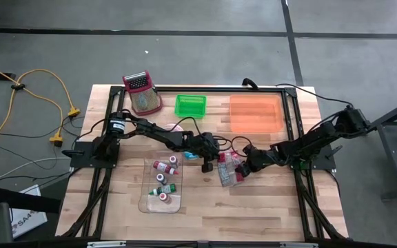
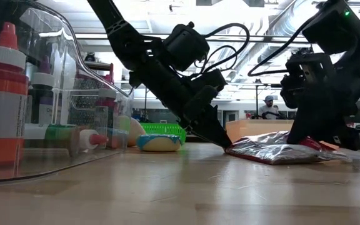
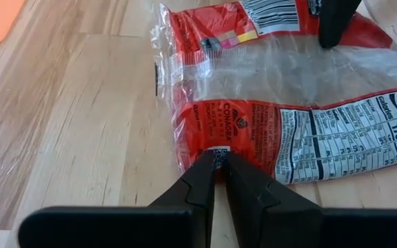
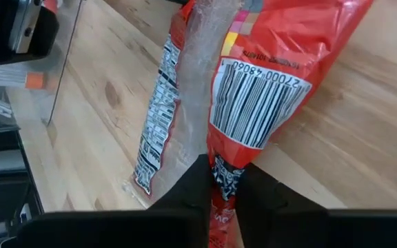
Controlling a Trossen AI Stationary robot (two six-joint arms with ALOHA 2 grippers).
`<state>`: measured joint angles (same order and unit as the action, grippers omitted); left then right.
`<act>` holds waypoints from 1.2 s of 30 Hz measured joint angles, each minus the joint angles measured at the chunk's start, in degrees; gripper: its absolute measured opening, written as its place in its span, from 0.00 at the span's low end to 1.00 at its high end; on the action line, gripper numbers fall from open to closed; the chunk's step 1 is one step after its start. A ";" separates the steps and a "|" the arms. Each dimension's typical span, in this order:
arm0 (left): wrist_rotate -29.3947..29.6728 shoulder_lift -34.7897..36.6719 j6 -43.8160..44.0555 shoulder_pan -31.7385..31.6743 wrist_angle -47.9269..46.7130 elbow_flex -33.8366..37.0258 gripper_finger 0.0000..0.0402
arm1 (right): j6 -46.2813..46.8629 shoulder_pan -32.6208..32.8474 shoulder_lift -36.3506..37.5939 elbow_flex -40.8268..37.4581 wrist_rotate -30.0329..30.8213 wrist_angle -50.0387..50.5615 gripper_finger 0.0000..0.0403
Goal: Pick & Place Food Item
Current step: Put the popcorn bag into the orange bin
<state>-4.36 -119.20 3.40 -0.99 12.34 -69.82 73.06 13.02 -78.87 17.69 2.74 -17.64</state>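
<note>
Nearest the low camera, a clear tray [image 2: 74, 159] is sitting on the wooden table [image 1: 253, 207], holding small bottles [image 1: 165, 180] with red and green caps; one big red-capped bottle [image 2: 4, 94] is filling the low view's left edge.

Mid-table, the red-and-clear snack bag [image 1: 227, 169] is lying flat on the wood, between the two arms. The left gripper [image 3: 220, 167] is reaching in from the tray side, fingers closed and pinching the bag's edge by the nutrition label. The right gripper [image 4: 223, 180] is coming from the opposite side, fingers clamped on the bag's red end just under the barcode. Both arms are angling down to the bag in the low view, tips at table level.

Farther back, a green basket [image 1: 190, 105] and an orange tray [image 1: 256, 114] are sitting near the far edge, well apart from the bag. A red box grater is standing near the far left corner. Beyond the table, a person [image 2: 268, 107] is showing in the room.
</note>
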 joint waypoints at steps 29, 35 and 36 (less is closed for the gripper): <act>0.04 4.72 -2.10 -1.02 -3.62 -0.02 0.32 | -4.14 -0.01 0.49 0.02 -1.57 -1.50 0.02; 0.15 7.01 -1.64 -1.16 -4.61 0.02 0.33 | -5.87 -2.17 4.43 0.02 -1.26 -0.08 0.02; 0.15 7.75 -1.81 -1.13 -4.79 0.02 0.33 | -6.06 -2.50 5.26 0.04 -1.22 0.35 0.02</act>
<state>-4.21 -111.44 1.59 -2.13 7.55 -69.80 67.00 10.52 -73.61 17.74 1.52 -17.29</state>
